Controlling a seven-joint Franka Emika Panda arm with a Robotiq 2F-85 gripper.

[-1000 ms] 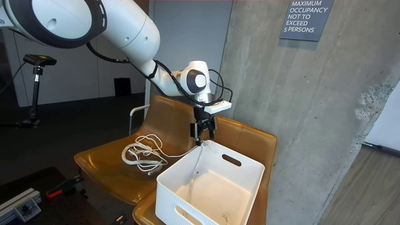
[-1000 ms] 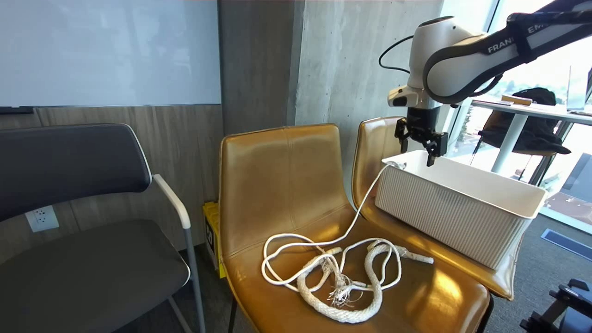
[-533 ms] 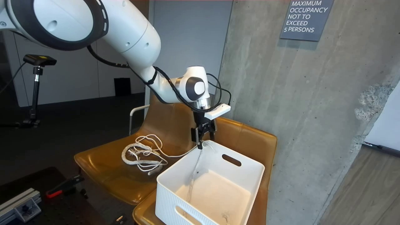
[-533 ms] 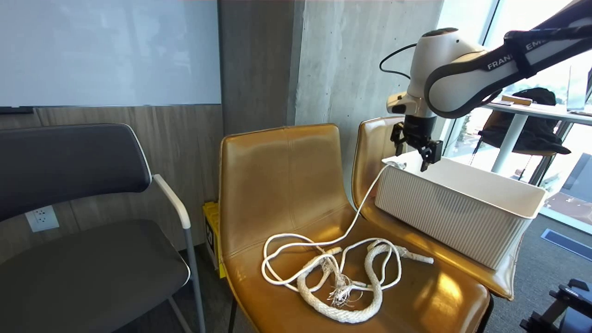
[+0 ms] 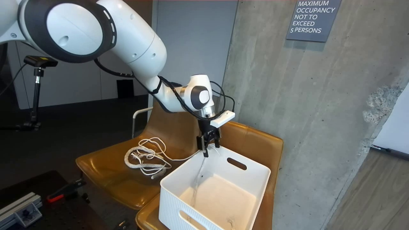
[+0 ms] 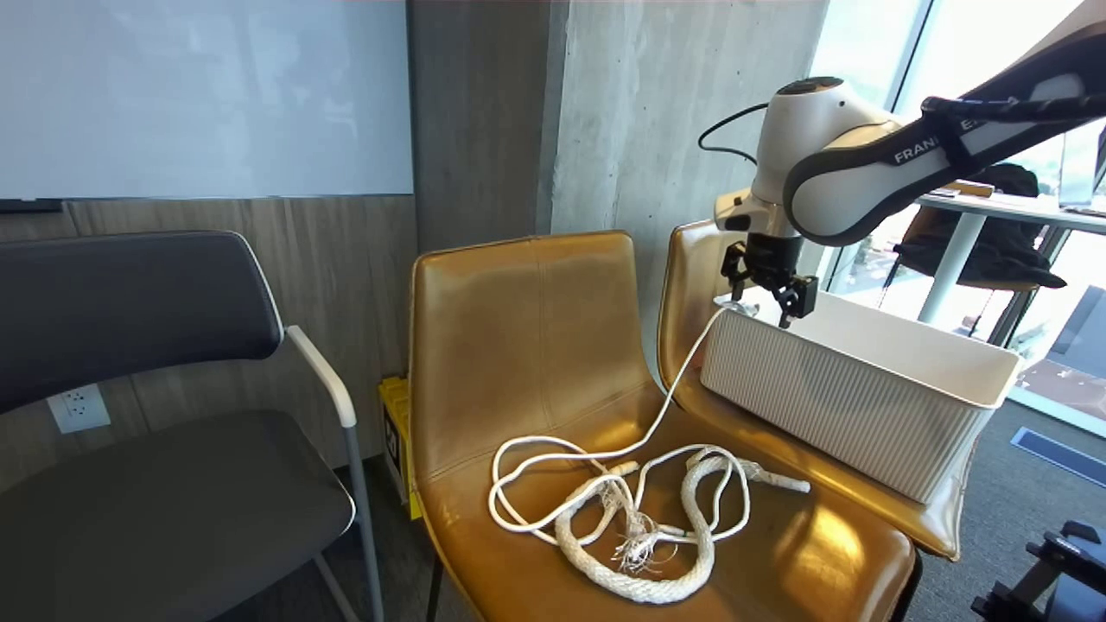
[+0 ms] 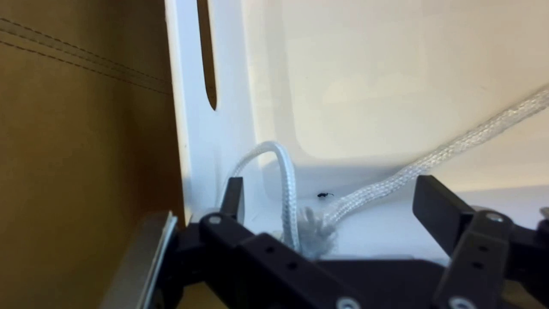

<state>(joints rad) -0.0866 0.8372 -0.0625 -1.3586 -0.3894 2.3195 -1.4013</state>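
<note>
Can see the gripper (image 7: 330, 195) at a corner of the white bin (image 5: 168, 204), with the fingers (image 7: 233, 197) spread wide and released. Find a thin cord (image 7: 288, 189) curving in an arch between those fingers in the wrist view, just beside the finger nearer the slotted wall (image 7: 231, 73), then passing behind that fingertip. Hard to judge the contact there, with the fingertip covering part of the cord; perhaps touching, perhaps just clear. Low between the fingers, can make out a frayed end (image 7: 315, 231), somewhat blurred, and a braided rope (image 7: 429, 161) leading away from it inside the bin, running just beyond the opposite fingertip. Spot a dark speck (image 7: 323, 195) near the frayed end.

In both exterior views, can follow the thin cord from the bin's corner down to a tangled pile (image 6: 638, 546) on the neighbouring brown chair (image 6: 492, 345), outside the wrist view. In an exterior view, can look down on the bin's floor (image 5: 223, 195), with the rope trailing along the inside and a pale tuft (image 5: 230, 221) close to the wall nearest the camera. Lose that floor behind the ribbed outer wall (image 6: 829, 406) in an exterior view, but gain a grey seat (image 6: 181, 501) and the loose strands splayed within the pile.
</note>
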